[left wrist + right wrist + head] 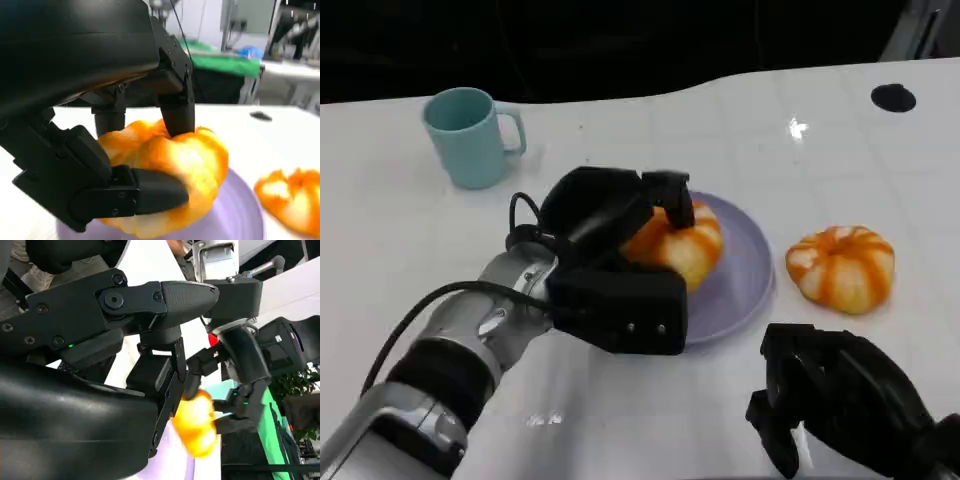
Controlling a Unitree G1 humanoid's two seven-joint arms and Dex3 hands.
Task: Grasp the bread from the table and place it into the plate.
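Note:
A round orange-and-cream bread (692, 250) lies over the left part of the lilac plate (752, 272), gripped by my left hand (610, 262). In the left wrist view a finger (176, 107) presses on top of that bread (202, 160) and another closes under its side, just over the plate (246, 216). A second bread (841, 266) sits on the table right of the plate, and it shows again in the left wrist view (295, 200). My right hand (845, 405) hangs at the near right edge with its fingers apart, holding nothing. The right wrist view catches the held bread (197, 429) beyond its fingers (150, 297).
A light blue mug (470, 135) stands at the back left of the white table (400, 250). A small black disc (893, 97) lies at the far right. The table's far edge runs along a dark background.

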